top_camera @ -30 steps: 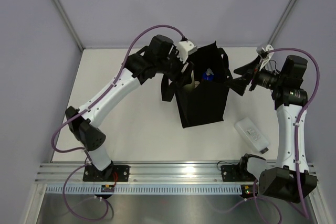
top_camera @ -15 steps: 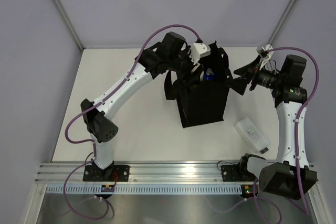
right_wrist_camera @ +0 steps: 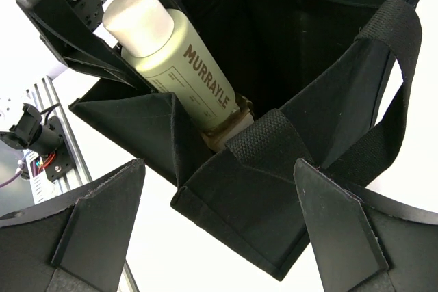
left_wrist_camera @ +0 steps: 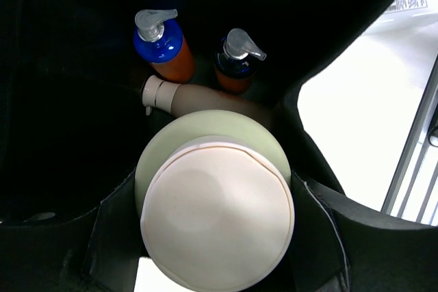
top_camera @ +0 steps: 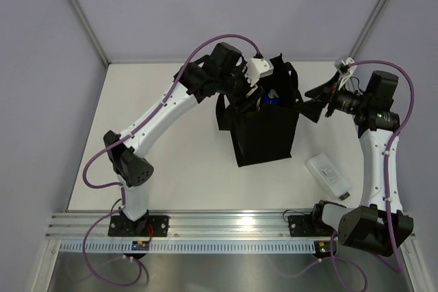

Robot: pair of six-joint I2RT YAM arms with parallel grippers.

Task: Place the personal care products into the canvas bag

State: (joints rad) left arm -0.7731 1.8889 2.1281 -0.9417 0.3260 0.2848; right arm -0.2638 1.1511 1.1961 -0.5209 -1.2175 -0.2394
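The pale bottle [right_wrist_camera: 179, 66] is clamped near its cap end by the left gripper [top_camera: 254, 91], tilted, with its base inside the mouth of the black bag [top_camera: 265, 138]. The bag is stood toward the far edge of the desk [top_camera: 171, 169], a little right of middle. The right gripper [top_camera: 312, 102] is held empty with jaws spread wide, just beside the bag's right wall near a handle [right_wrist_camera: 393, 39]. On the bag floor a blue-and-orange bottle [left_wrist_camera: 164, 47] and a dark-capped bottle [left_wrist_camera: 236, 59] are stood upright, and a beige tube [left_wrist_camera: 205, 99] is laid beside them. A flat white bottle [top_camera: 329, 175] is seen outside, near the desk's right edge. Step judged: drop-in of the pale bottle. It should be lowered deeper before release and aimed short of the pumps so they aren't knocked over. On the way out the rim should be cleared, since the soft wall is likely to be dragged.
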